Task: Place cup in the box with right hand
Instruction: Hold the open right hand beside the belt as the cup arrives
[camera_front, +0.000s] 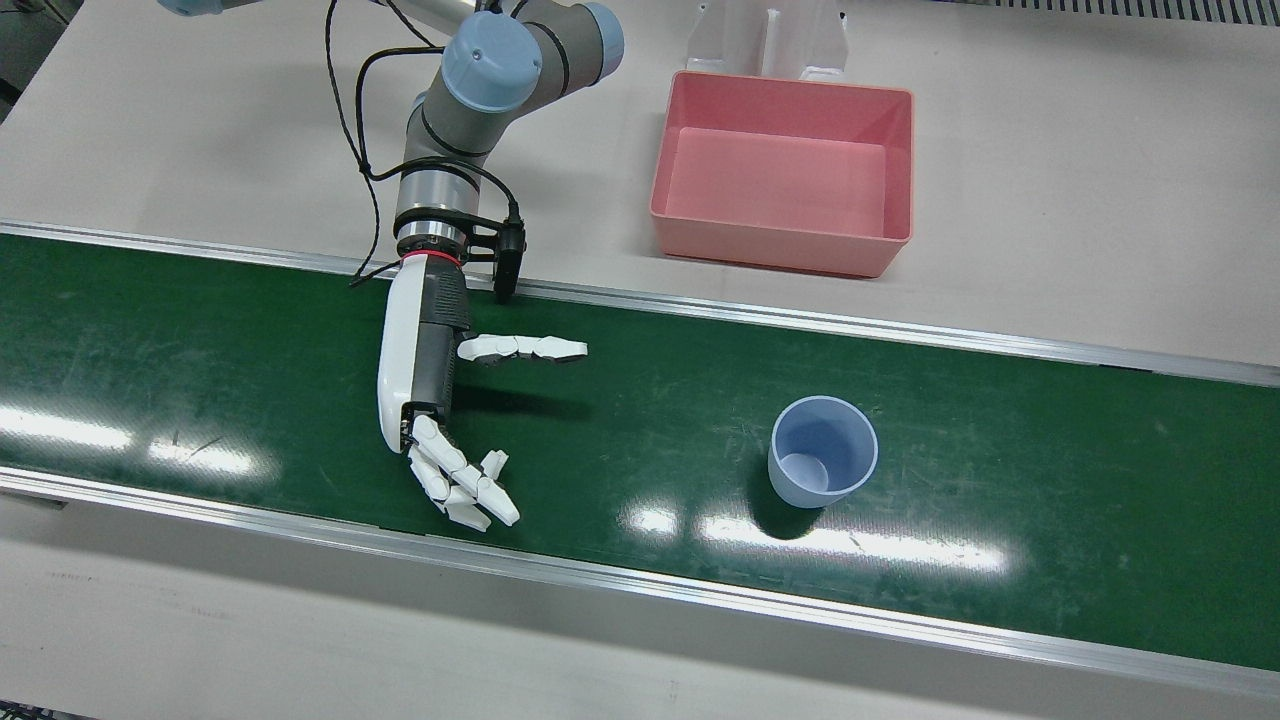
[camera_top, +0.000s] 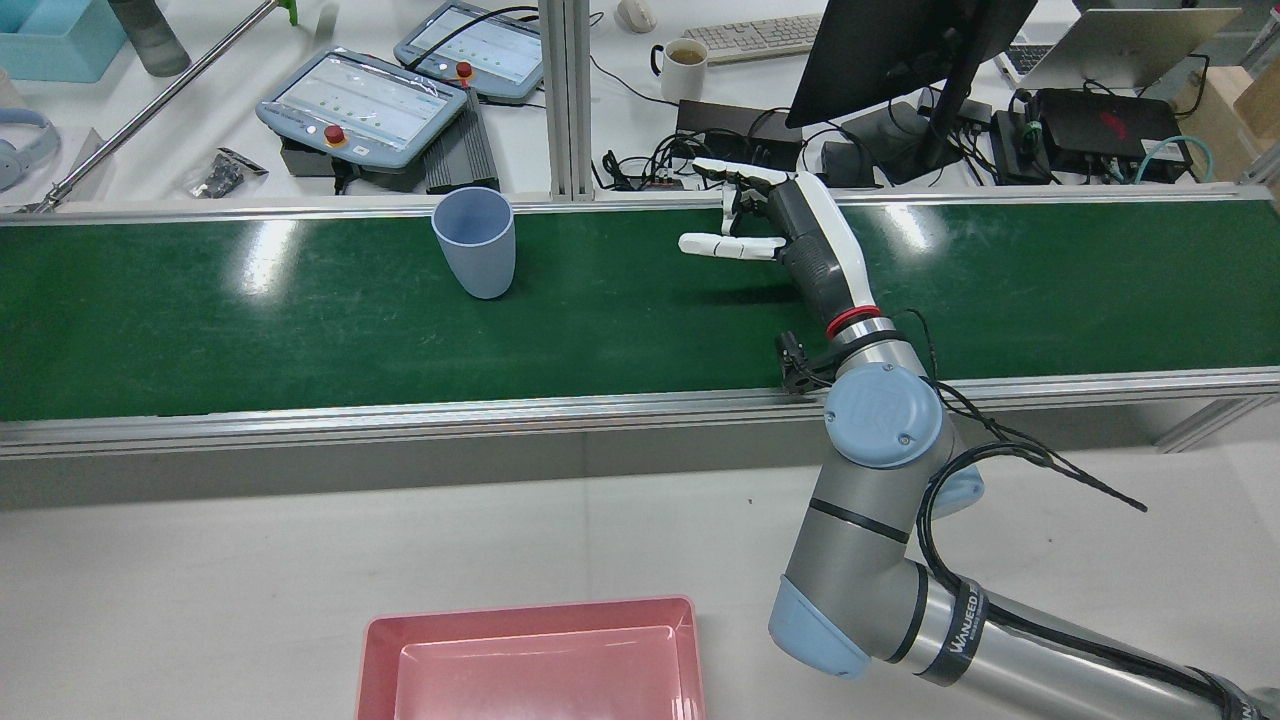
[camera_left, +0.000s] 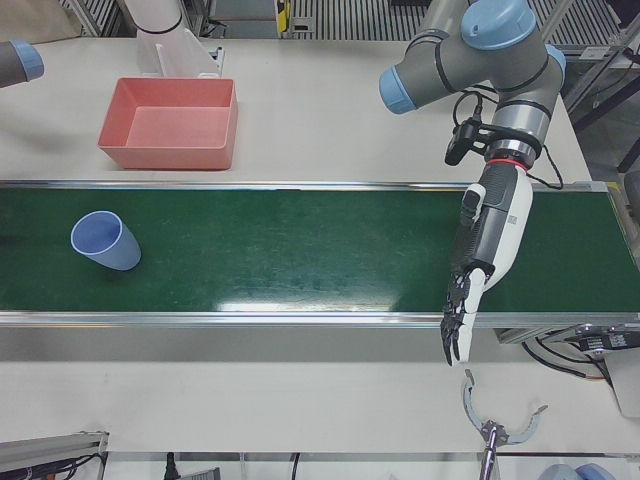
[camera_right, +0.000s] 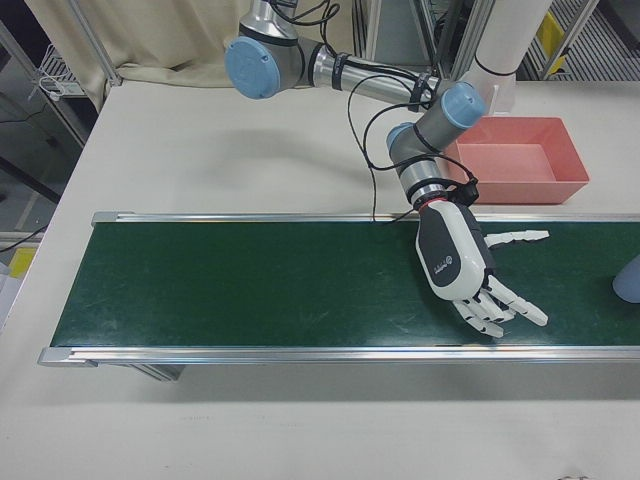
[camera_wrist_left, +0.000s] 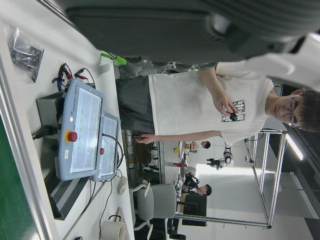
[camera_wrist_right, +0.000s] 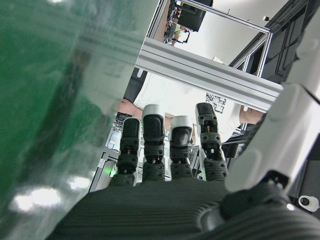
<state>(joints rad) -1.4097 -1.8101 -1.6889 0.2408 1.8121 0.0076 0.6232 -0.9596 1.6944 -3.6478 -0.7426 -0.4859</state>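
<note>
**Right hand open and short of the cup; tipping judged the main risk**

Front view: the right hand (camera_front: 440, 400) was seen low over the green belt (camera_front: 200, 350), thumb stretched sideways, fingers spread, nothing held. The blue cup (camera_front: 822, 450) stood upright on the belt, well apart from the hand. The pink box (camera_front: 780, 235) lay empty on the table beyond the belt.

Rear view: the same spacing was shown, with the cup (camera_top: 475, 245) toward the belt's far edge and the box (camera_top: 530, 612) nearest the camera.

Left-front view: the left hand (camera_left: 485, 250) was seen hanging over the belt's near edge, fingers straight, nothing grasped, far from the cup (camera_left: 103, 242).

Right-front view: the cup (camera_right: 630, 280) was cut by the frame edge.

Right hand view: uncurled fingers (camera_wrist_right: 152, 145) could be made out; the cup was not shown.

The grasp was judged not yet begun. A light, tapered cup could be knocked over if struck by the outstretched thumb, or could slide from a loose hold. The box wall might be clipped if the cup were carried low.
</note>
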